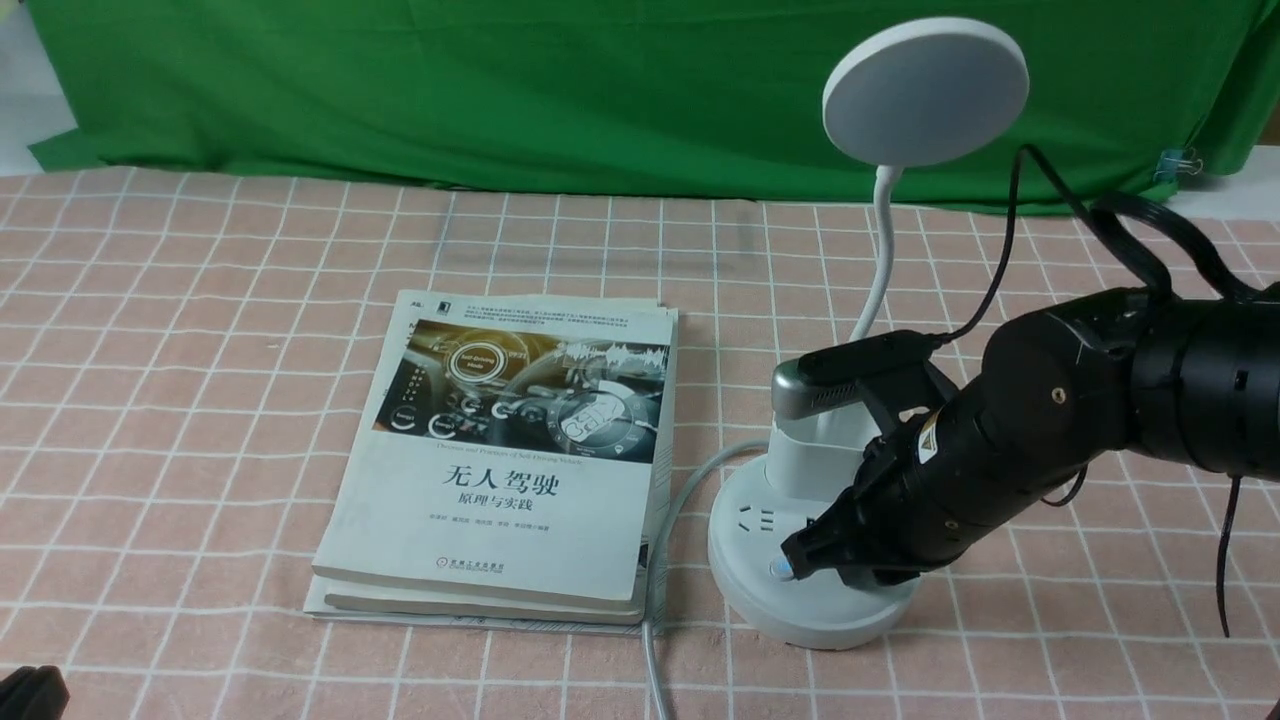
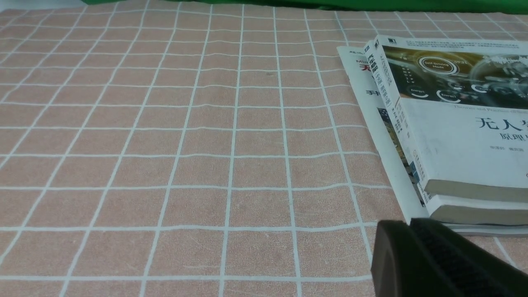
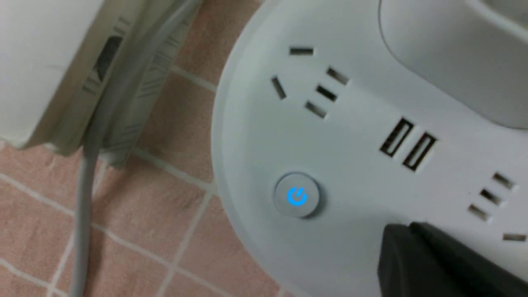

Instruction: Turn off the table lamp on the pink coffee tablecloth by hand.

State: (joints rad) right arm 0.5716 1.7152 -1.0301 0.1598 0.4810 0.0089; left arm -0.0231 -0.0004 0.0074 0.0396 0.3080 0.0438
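Table lamp (image 1: 752, 585) base beneath right gripper (image 1: 800, 558), lit button (image 3: 296, 197) just beside

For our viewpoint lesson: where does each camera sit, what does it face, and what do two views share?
Front: between the arms, facing forward over the tablecloth; right arm shows at the lamp base.
Left wrist: low over the tablecloth, facing the books; left end effector shows.
Right wrist: close above the lamp base's lit button; right end effector shows.
Shared: books, front and left wrist.
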